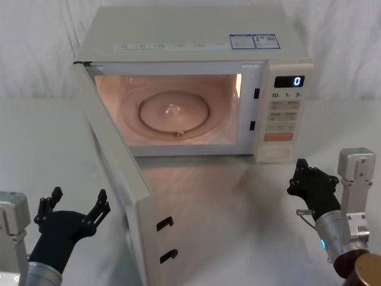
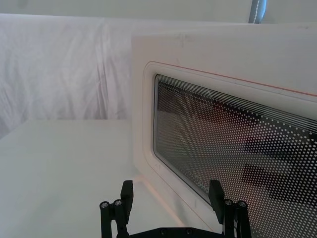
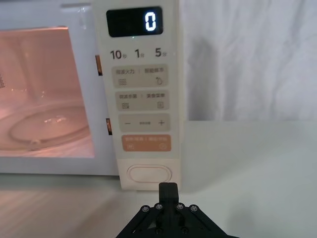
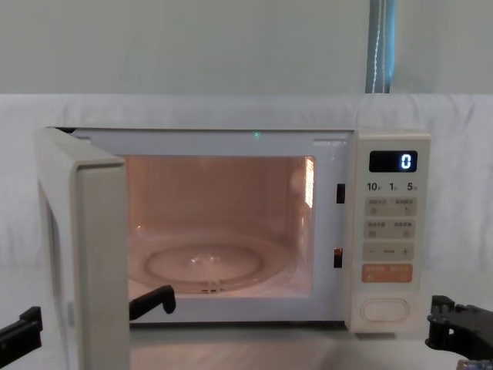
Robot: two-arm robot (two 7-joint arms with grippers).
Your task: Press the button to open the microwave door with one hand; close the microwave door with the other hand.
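Note:
The microwave door [image 1: 116, 161] stands swung wide open toward my left, and the lit cavity shows behind it. My left gripper [image 1: 77, 199] hangs open just outside the door's outer face [image 2: 223, 139], its fingers [image 2: 126, 193] spread near the window's lower frame without touching it. The wide cream button [image 1: 278, 152] sits at the bottom of the control panel. My right gripper [image 1: 306, 179] is shut with nothing in it. It hovers low in front of the button [image 3: 149, 174] and slightly to its right, a short gap away.
The microwave [image 1: 196, 36] fills the back of the white table [image 1: 238, 202]; its display reads 0. Two black latch hooks [image 1: 165, 223] stick out from the door's free edge. A white cloth hangs behind. Bare tabletop lies between the door and my right arm.

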